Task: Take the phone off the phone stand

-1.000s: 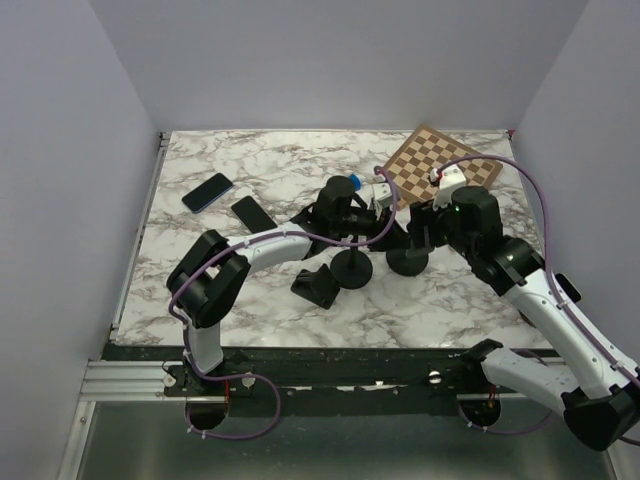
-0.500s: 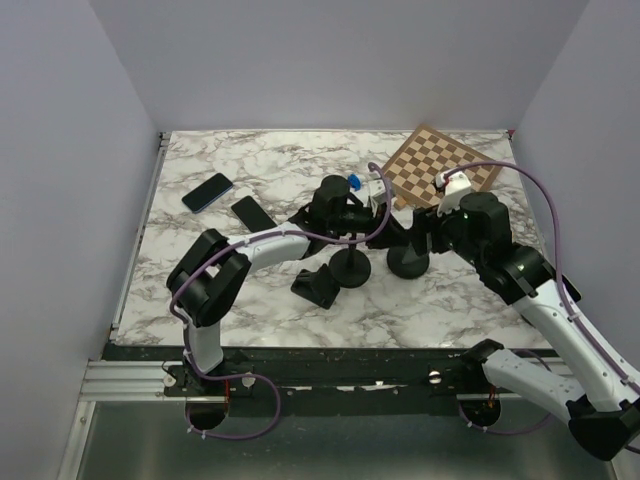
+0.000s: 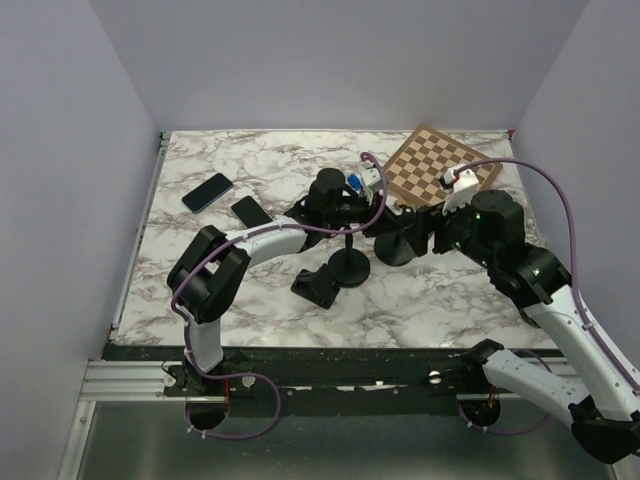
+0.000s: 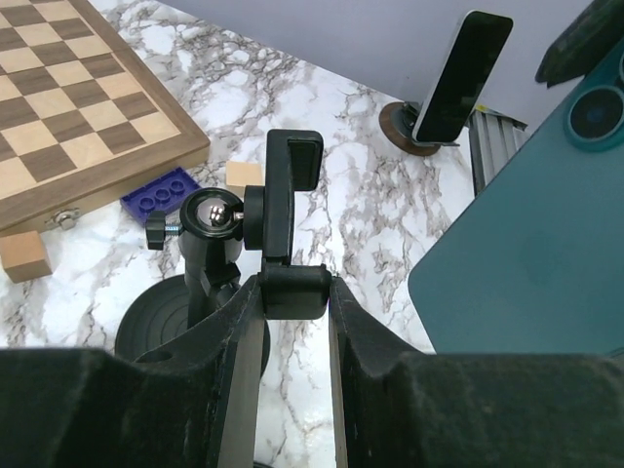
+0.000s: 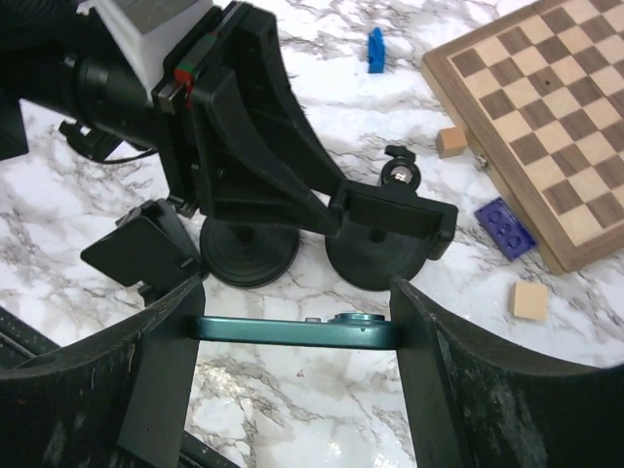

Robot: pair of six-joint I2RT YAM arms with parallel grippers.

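Above the marble table [image 3: 250,160], left gripper [image 4: 292,292] clamps one stand [image 4: 278,195]; right gripper [image 5: 295,304] pinches one teal phone [image 5: 292,331].

Marble table [image 3: 260,160]; chessboard [image 3: 440,168]; blue brick [image 5: 505,226]

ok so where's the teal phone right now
The teal phone sits edge-on in the right tool, centre of the right wrist view, just below the phone stand that the left tool grips.

Even diffuse light, soft shadows, wrist-view foreground blurred
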